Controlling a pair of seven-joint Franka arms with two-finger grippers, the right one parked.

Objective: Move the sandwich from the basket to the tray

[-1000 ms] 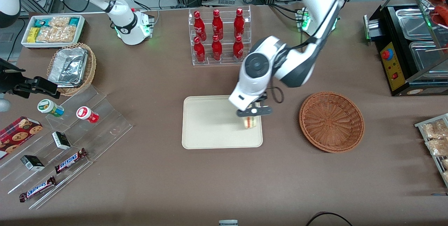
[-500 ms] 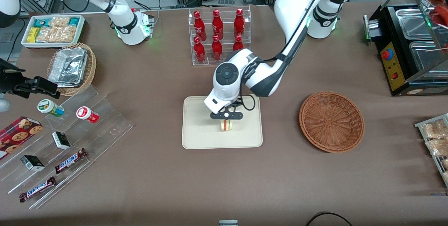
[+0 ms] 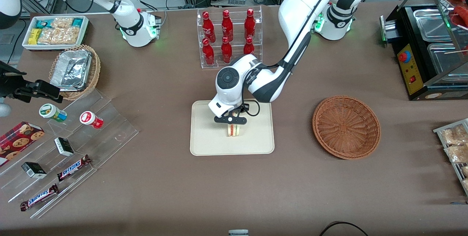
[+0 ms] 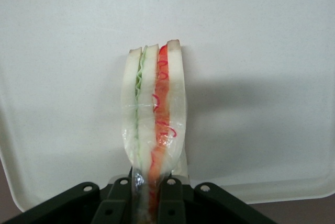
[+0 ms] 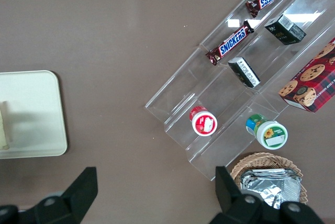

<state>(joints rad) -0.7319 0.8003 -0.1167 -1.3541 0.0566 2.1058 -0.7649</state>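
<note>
The sandwich [image 3: 234, 130], a wrapped wedge of pale bread with green and red filling [image 4: 153, 109], hangs over the middle of the cream tray [image 3: 204, 139]. My left gripper [image 3: 231, 122] is shut on its upper end, one finger [image 4: 114, 205] on each side of the wrapper. In the wrist view the tray [image 4: 63, 77] fills the background under the sandwich. The reddish-brown wicker basket [image 3: 346, 126] stands with nothing in it beside the tray, toward the working arm's end of the table. Whether the sandwich touches the tray I cannot tell.
A clear rack of red bottles [image 3: 228, 37] stands farther from the front camera than the tray. Toward the parked arm's end lie acrylic steps [image 3: 73, 144] with snack bars, cups and boxes, a tan basket of foil containers [image 3: 75, 71] and a white snack bin [image 3: 55, 31].
My left gripper has carried the sandwich from the tray's basket-side edge to over its middle, slowing in the last half second. The basket has stayed put.
</note>
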